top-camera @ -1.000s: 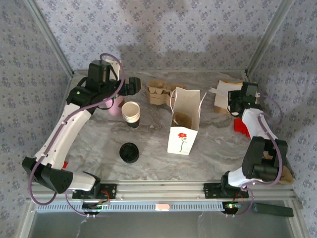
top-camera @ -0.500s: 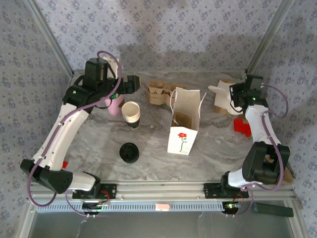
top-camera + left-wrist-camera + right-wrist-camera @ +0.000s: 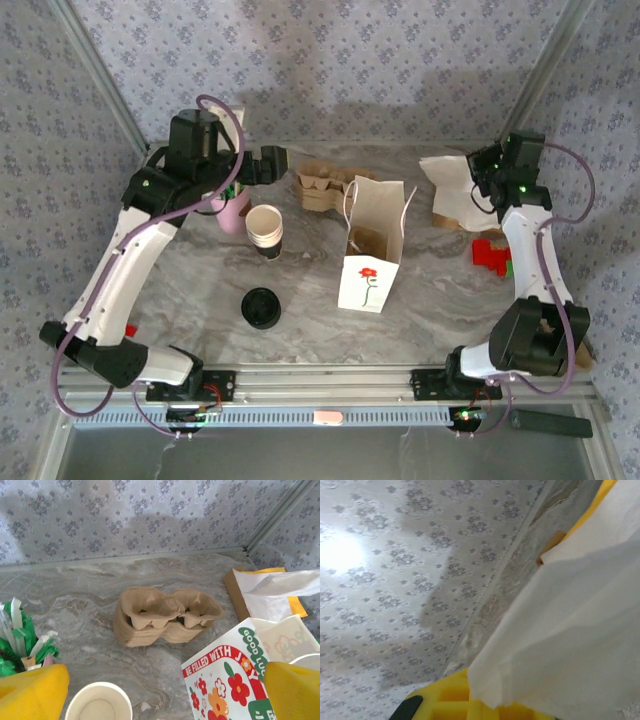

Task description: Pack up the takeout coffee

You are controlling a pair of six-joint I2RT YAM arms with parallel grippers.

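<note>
left gripper (image 3: 275,168) hovering, jaws wide apart, by marbled grey worktop's (image 3: 430,290) far-left corner, right gripper (image 3: 476,180) clamping thin white paper bag (image 3: 445,168) far-right, lidless white paper cup (image 3: 261,307) standing left of centre

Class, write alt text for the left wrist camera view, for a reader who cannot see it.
A stack of brown pulp cup carriers sits centre on a marble table. Nearer, the open left gripper flanks a lidless white paper cup and a flower-printed bag; a white paper bag shows at right.
</note>
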